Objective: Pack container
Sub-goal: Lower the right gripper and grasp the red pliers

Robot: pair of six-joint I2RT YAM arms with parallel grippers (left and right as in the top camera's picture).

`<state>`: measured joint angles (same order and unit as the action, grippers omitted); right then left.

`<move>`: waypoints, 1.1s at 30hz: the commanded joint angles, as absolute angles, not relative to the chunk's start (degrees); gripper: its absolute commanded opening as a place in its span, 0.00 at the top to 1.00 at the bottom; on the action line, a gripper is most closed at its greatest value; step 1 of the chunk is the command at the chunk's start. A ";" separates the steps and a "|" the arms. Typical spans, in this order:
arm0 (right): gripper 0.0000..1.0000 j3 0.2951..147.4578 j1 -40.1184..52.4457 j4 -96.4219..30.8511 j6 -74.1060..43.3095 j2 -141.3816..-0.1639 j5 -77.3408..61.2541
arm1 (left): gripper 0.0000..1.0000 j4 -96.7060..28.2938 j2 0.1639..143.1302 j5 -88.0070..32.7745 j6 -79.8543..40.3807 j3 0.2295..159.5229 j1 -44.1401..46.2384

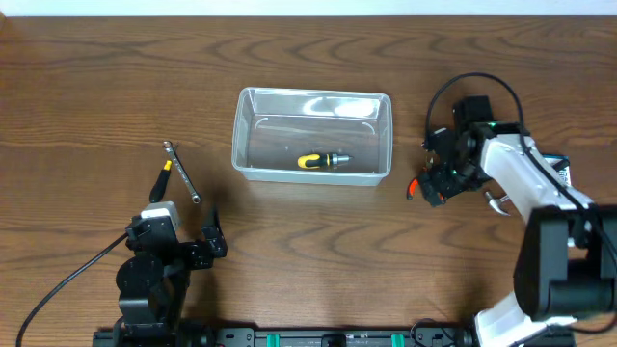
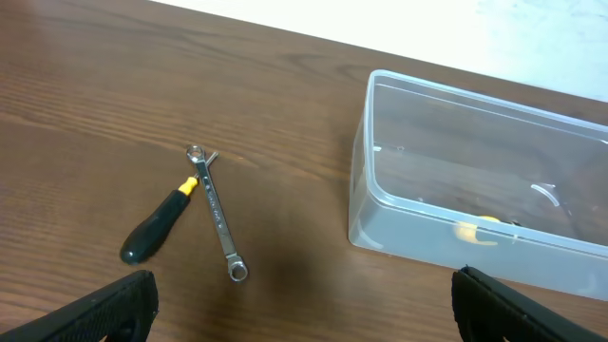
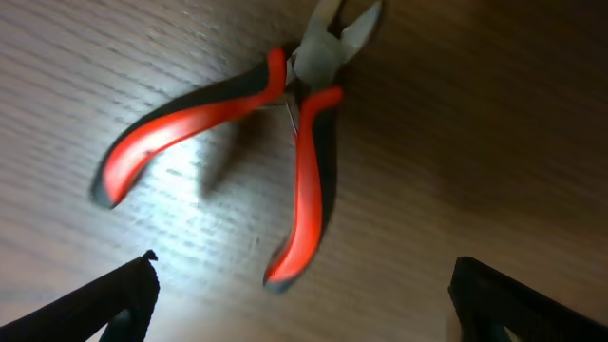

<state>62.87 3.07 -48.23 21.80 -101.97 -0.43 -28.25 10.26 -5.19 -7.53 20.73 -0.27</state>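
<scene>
I count one container [image 1: 313, 93], two screwdrivers [image 1: 323, 160] [image 2: 152, 233], one wrench [image 2: 218, 214] and one pair of pliers [image 3: 312, 161] on the bench [image 1: 96, 77].

Bare surface [image 2: 304, 252] lies directly ahead of the left claw [image 2: 304, 309], flanked by a wrench [image 2: 218, 213] and screwdriver [image 2: 157, 228] to its left and the container [image 2: 380, 204] to its right; pliers [image 3: 306, 152] lie just ahead of the right claw [image 3: 304, 309].

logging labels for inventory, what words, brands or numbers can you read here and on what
No text can be read in any view.
wrench: faint marks on the shank, too small to read.
blue-and-white box: mostly hidden, any print illegible.
container and pliers: no markings visible.
</scene>
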 commanded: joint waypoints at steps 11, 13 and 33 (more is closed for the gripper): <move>0.01 62.78 1.80 -41.54 25.41 -105.03 -0.69 | 0.02 -28.25 10.35 -5.32 -7.81 22.00 -0.32; 0.01 62.78 1.78 -40.47 25.71 -105.03 -0.69 | 0.02 -28.25 10.35 -5.32 -7.81 22.00 -0.32; 0.01 62.78 1.80 -40.21 25.80 -109.40 -1.13 | 0.02 -28.25 10.35 -5.32 -7.81 22.00 -0.32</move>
